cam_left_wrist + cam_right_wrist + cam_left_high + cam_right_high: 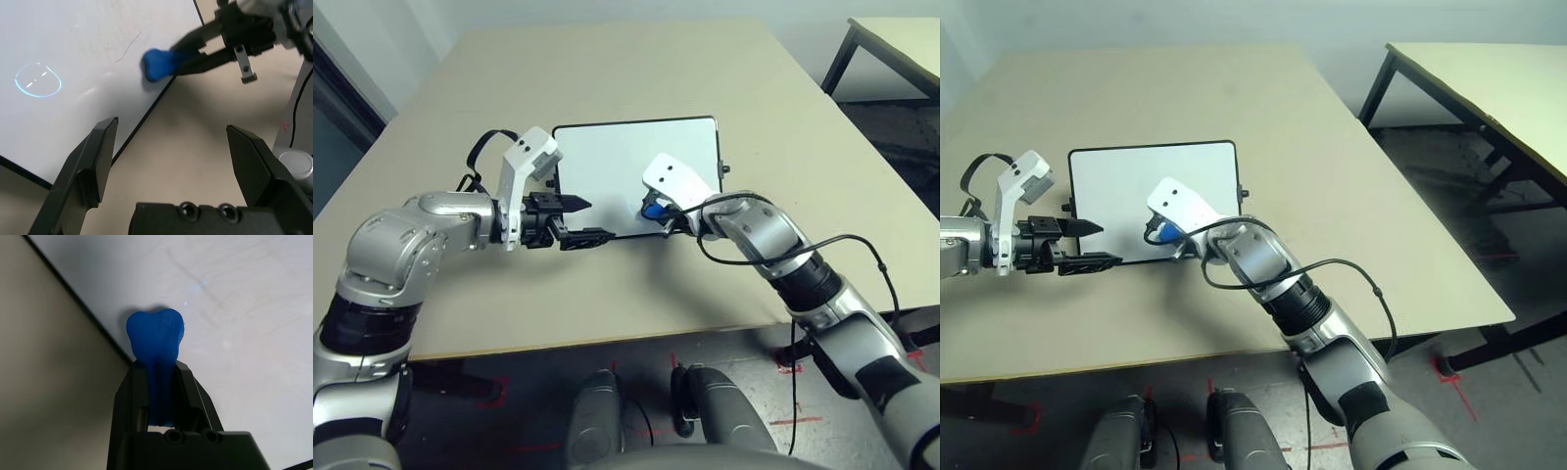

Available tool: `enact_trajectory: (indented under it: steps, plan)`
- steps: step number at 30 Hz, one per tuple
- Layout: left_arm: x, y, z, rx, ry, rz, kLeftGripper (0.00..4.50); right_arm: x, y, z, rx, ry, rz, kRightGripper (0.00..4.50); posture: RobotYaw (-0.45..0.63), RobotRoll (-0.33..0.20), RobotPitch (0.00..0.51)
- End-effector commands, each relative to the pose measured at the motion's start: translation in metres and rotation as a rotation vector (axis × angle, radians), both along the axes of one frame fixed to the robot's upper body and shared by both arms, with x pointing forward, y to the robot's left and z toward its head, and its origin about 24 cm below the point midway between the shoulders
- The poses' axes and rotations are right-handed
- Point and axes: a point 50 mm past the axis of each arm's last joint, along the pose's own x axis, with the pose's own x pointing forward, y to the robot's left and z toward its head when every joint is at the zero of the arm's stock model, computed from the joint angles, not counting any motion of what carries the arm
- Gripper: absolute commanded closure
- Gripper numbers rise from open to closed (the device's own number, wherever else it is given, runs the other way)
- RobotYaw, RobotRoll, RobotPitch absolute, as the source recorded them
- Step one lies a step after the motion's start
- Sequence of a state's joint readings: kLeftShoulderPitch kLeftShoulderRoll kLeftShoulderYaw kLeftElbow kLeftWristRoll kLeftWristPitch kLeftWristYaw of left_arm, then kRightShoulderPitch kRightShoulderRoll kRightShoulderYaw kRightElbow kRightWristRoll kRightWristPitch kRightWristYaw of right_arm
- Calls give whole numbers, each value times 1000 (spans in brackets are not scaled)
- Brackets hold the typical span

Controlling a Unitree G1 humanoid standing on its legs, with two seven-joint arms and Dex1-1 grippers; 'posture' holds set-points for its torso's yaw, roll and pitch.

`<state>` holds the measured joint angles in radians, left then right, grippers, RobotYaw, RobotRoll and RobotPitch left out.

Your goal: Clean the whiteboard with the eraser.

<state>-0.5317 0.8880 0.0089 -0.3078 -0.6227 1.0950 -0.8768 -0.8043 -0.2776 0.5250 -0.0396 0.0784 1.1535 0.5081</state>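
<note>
The right tool [159, 382] is clamped on the eraser [155, 340], whose blue tip bulges out past the black fingers and presses onto the whiteboard [234, 293] just inside its black frame. The right wrist view shows the squeezed, heart-shaped end of the eraser; the left wrist view shows the same grip side-on, the right tool's fingers [195, 46] pinching the eraser [157, 63] beside the board's near edge, with a faint thin scribble [128, 48] just beyond it.

In the left eye view the eraser [653, 209] sits at about 5 o'clock on the whiteboard [617, 162], half hidden under the white wrist housing. The board lies flat on the beige counter [607, 78], a small black knob [725, 167] on its right short side.

The left tool [585, 220] hangs with its fingers spread apart and nothing between them, over the board's corner at about 7 o'clock. A second counter [1489, 73] stands well apart at 2 o'clock.
</note>
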Motion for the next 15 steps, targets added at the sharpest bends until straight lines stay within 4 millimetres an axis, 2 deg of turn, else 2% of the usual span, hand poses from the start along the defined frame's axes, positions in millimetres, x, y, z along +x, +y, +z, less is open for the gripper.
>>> enact_trajectory:
  steps: [1,5,8,11,14,15]
  plan:
    - [2,0,-1,14,3,-15,0,-4,-1,-10,-27,47,-4,3912,0,0,95]
    - [4,0,0,16,-4,-18,0,0,-2,-7,-20,35,-19,3912,0,0,94]
    - [8,-1,5,-4,-57,-10,0,11,-2,9,54,-18,-56,3912,3,0,91]
    - [19,-1,19,-54,-199,31,0,28,-3,51,228,-144,-121,3912,13,0,90]
    - [33,2,38,-123,-375,108,0,46,-17,109,421,-349,-255,3912,10,0,87]
    - [35,3,42,-136,-420,121,0,50,-22,120,457,-391,-287,3912,10,0,87]
